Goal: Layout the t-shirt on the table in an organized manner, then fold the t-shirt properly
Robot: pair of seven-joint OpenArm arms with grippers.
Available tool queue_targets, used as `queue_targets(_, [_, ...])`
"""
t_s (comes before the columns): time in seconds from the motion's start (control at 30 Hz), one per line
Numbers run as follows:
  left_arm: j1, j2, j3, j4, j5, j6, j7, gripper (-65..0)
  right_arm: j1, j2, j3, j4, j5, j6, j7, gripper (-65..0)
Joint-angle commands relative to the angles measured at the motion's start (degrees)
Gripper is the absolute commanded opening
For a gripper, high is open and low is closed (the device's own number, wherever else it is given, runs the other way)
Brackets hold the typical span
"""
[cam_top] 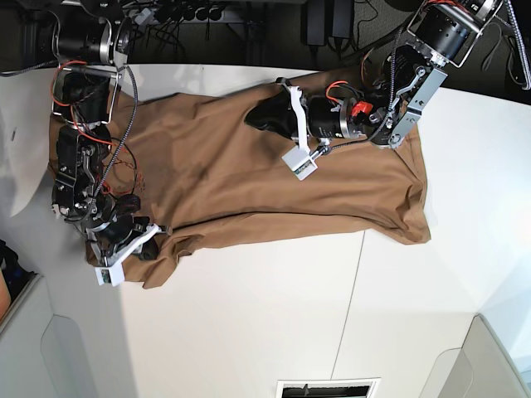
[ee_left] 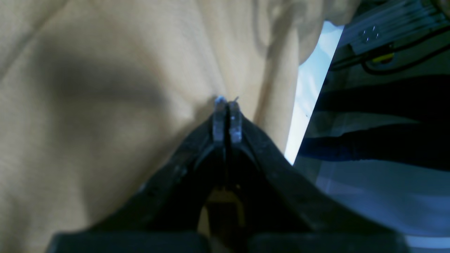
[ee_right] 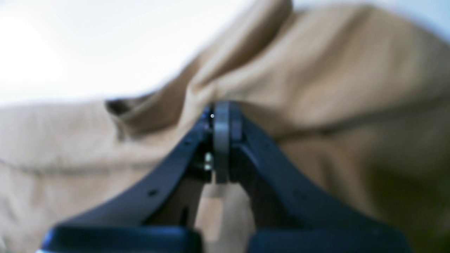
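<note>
While both hands pinch the t-shirt (cam_top: 249, 178), it sprawls across the white table (cam_top: 274, 315) before dark cabling (cam_top: 174, 12).

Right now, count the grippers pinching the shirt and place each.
2. The left gripper pinches the t-shirt near its far edge; the right gripper pinches its near corner. Both are shut.

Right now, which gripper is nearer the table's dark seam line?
Left. The right gripper pinches the t-shirt at its lower hem corner, short of the seam line. The left gripper is shut on cloth near the far edge, nearer the line.
</note>
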Motion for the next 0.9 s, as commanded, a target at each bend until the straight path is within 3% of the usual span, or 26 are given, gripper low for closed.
queue_targets(0.0, [0.9,-0.3,0.3,0.0,-0.3,-0.4,1.8,-65.0,2.6,0.4,0.1,0.9,-0.3,0.2,1.7,-65.0])
queue_targets(0.2, [1.6,-0.3,0.2,0.1,-0.8,-0.4,1.8,-65.0,5.5,0.8,0.1,0.9,-2.3,-0.7,1.0,-65.0])
queue_targets(0.37, [-0.4,-0.7,-0.1,1.4,-4.6,-0.4,2.1,-65.0,4.1,1.9,0.1,2.1,3.1,-0.6,-4.8,-65.0])
queue_targets(0.6, [-0.6,-3.3,-8.2,6.7,-5.3,-0.4,6.3,-65.0,-10.2,2.0,0.3,16.9,5.7,-0.6,-5.4,-65.0])
queue_targets(0.7, [-0.5,-5.0,-13.8,8.2,-8.1,-0.4,6.8,-65.0,-16.1,2.1,0.3,22.0,5.6,-0.6,-5.4,-65.0])
queue_targets(0.87, [-0.3,-7.9,-20.7,8.5,-14.2,-0.4,13.8,-65.0,-22.5,2.1,0.6,25.4,5.8,-0.6,-5.3,-65.0])
